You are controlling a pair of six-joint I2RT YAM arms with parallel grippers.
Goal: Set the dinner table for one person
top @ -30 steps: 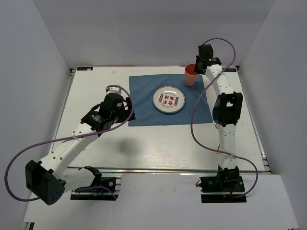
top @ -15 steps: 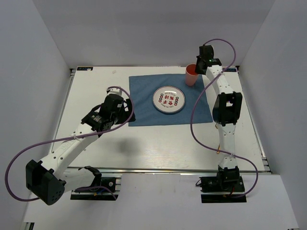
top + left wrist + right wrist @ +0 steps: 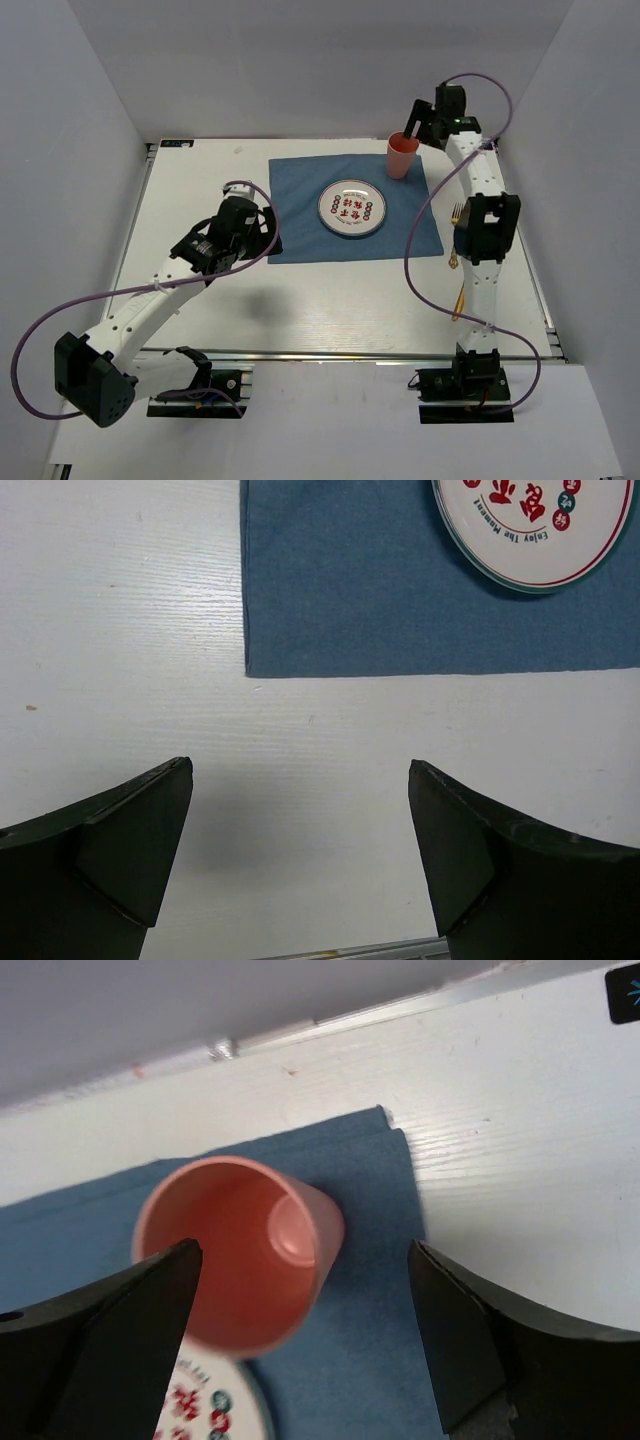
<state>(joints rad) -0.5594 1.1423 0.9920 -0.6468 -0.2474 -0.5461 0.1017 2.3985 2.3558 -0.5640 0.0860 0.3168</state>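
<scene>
The white dinner table [image 3: 190, 190] carries a blue placemat [image 3: 300, 205] with a round patterned plate [image 3: 351, 208] at its middle. An orange cup [image 3: 402, 157] stands upright on the mat's far right corner. My right gripper [image 3: 414, 128] hangs just above and behind the cup. In the right wrist view the right gripper [image 3: 302, 1248] is open, with the cup [image 3: 240, 1250] below it, near the left finger and untouched. My left gripper [image 3: 270, 232] hovers at the mat's near left corner. The left wrist view shows the left gripper [image 3: 300, 765] open and empty over bare table.
A golden fork [image 3: 456, 214] lies on the table to the right of the mat, partly hidden behind the right arm, with another golden piece [image 3: 458, 300] nearer the front. A metal rail [image 3: 350, 354] runs along the front edge. White walls enclose the table.
My right gripper has opened, let go of the cup and drawn up and back to the right. The cup stays on the mat's corner. The left arm has not moved.
</scene>
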